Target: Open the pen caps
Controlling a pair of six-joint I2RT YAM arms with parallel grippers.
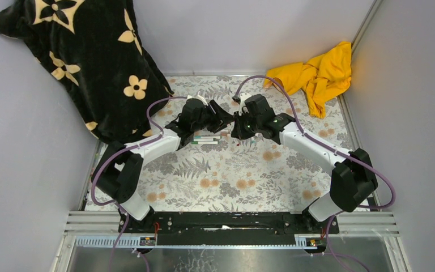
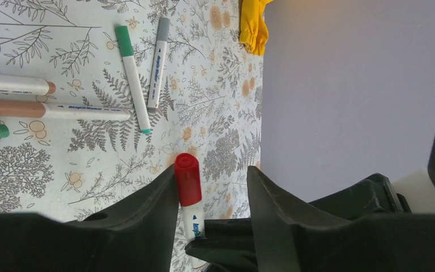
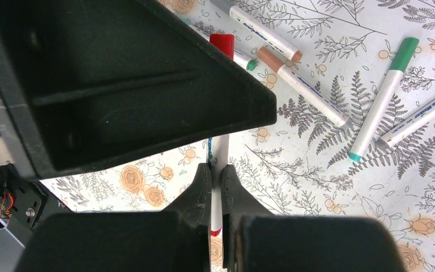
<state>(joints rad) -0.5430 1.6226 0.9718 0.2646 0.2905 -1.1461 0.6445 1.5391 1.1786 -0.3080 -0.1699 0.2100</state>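
Grey-walled bay with a fern-and-flower printed table (image 1: 249,187); all places are given from the red cap (image 2: 187,180). The cap sits on the end of a white barrel (image 3: 221,150), which is held off the table near its middle. Further down the barrel from the cap, my right fingers (image 3: 199,195) are clamped together on it. My left fingers (image 2: 147,212) stand apart on either side of the cap, one touching or nearly touching it, the other clear of it. Beyond the cap, loose pens lie on the table, among them a green-capped pen (image 2: 131,76) and a grey-capped pen (image 2: 157,62). Step in hand, as I judge it: grasping the cap. To do it well I would centre the left fingers on the cap alone, close firmly, then pull straight along the barrel's axis. A skewed pull may drag the barrel out of the right grip.
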